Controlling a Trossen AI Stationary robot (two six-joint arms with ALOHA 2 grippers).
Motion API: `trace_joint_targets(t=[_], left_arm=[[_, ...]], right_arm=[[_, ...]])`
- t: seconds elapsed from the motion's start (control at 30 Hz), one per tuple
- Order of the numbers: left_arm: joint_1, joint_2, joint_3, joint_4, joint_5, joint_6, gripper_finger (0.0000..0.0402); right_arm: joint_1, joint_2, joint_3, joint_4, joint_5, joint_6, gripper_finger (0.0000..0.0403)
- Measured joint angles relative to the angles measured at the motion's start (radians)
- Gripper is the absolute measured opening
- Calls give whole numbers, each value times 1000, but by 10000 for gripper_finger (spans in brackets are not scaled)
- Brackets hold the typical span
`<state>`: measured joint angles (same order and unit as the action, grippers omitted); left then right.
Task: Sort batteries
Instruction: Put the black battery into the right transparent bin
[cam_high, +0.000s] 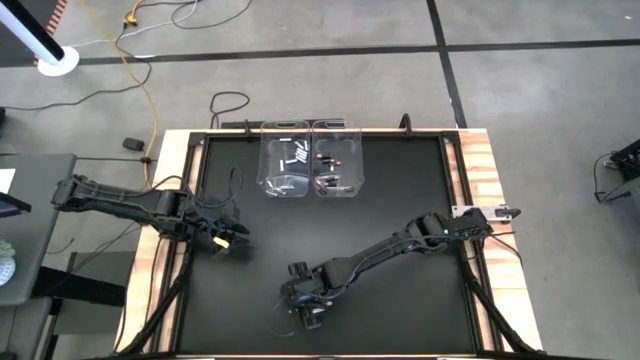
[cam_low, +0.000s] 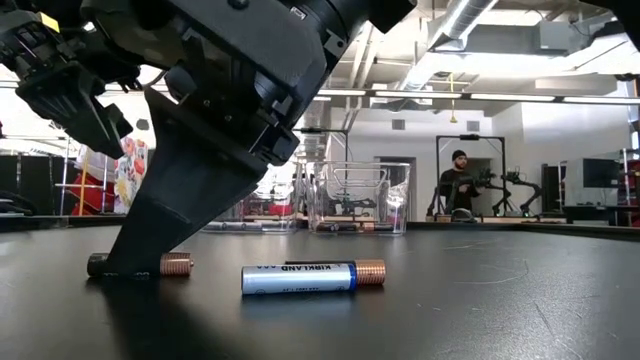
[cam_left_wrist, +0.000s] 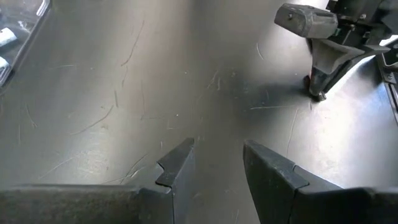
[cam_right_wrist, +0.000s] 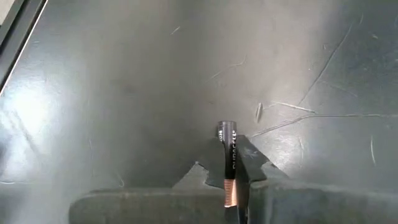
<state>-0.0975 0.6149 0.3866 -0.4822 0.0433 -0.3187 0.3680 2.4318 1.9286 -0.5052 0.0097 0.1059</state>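
While a white-and-blue battery marked KIRKLAND lay on the black table, the right claw pinched a dark, copper-ended battery.
Reaching low from the right toward the table's near middle, that claw pressed its battery to the surface; the left claw hovered half-open and empty at the left, and more batteries sat in the far clear bins.

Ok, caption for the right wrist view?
Right gripper shut on a dark, copper-ended battery lying on the black table.
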Motion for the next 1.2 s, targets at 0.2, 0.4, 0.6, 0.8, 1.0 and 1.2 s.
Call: trace_joint_targets(t=[0.2,0.4,0.6,0.8,1.0,1.2], left_arm=[[0,0,0,0,0,0,133],[0,0,0,0,0,-4,133],[0,0,0,1,0,-19,133],[0,0,0,3,0,-47,133],[0,0,0,3,0,-46,133],[0,0,0,3,-13,-45,133]], right_arm=[[-21,-28,-4,-15,-9,57,14],[-47,-84,-7,-97,-4,119,12],[-82,-159,-5,-241,-3,183,11],[-165,-264,-4,-370,37,135,11],[-290,-398,-52,-400,112,-41,11],[-490,-542,-154,-324,113,-186,11]])
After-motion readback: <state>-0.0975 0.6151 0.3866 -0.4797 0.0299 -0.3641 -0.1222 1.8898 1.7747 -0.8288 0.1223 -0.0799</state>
